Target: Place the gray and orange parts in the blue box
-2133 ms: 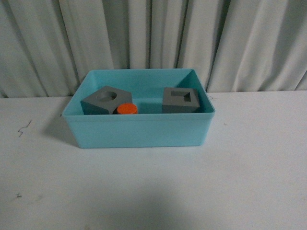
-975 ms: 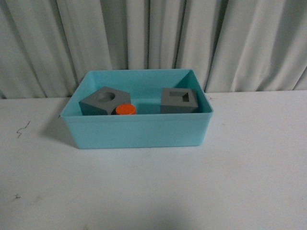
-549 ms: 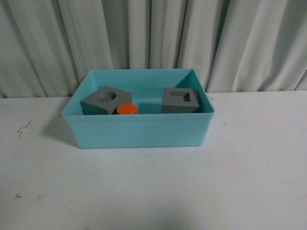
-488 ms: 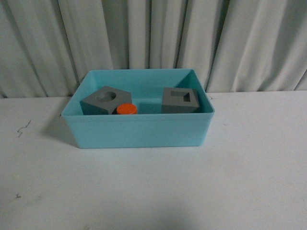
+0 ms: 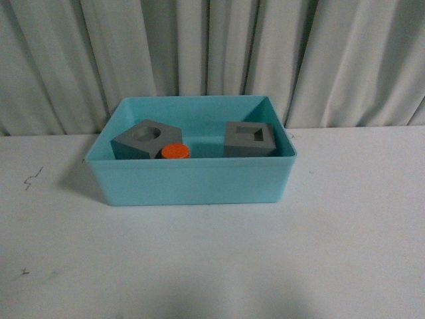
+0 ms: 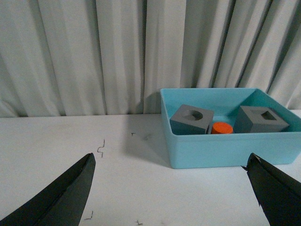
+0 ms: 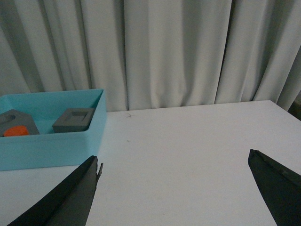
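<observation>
The blue box (image 5: pixel 192 183) stands on the white table before the curtain. Inside it lie a gray cube with a round recess (image 5: pixel 145 138), an orange cylinder (image 5: pixel 175 151) right beside that cube, and a gray cube with a square recess (image 5: pixel 250 138). The same box (image 6: pixel 225 150) and parts (image 6: pixel 192 119) (image 6: pixel 221 127) (image 6: pixel 260 119) show in the left wrist view; the box (image 7: pixel 47 148) also shows in the right wrist view. My left gripper (image 6: pixel 171 162) is open, back from the box, nothing between its fingers. My right gripper (image 7: pixel 173 157) is open over bare table beside the box. Neither arm shows in the front view.
A grey pleated curtain (image 5: pixel 212 53) hangs behind the table. Small dark marks (image 5: pixel 30 178) dot the white tabletop (image 5: pixel 212 266) left of the box.
</observation>
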You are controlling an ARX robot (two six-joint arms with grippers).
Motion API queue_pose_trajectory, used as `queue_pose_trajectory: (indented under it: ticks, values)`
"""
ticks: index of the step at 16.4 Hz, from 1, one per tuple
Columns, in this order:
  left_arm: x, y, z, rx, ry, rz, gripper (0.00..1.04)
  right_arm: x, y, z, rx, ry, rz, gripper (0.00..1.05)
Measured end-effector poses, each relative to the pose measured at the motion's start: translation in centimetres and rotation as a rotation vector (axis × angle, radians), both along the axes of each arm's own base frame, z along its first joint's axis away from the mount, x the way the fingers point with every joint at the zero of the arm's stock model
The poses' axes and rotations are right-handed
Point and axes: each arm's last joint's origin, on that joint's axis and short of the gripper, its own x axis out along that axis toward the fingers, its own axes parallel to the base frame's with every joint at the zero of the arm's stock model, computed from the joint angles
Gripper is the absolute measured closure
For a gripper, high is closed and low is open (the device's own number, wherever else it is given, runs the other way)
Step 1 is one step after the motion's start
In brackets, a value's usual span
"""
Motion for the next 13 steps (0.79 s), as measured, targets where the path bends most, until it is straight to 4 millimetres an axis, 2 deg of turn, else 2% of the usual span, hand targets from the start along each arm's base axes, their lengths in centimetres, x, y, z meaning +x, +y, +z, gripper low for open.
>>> queue_pose_trajectory:
  ticks: [13]
  values:
    - [0.0, 0.0, 0.0, 0.0, 0.0, 0.0, 0.07, 0.0, 0.0, 0.0, 0.0, 0.0, 0.0, 0.06]
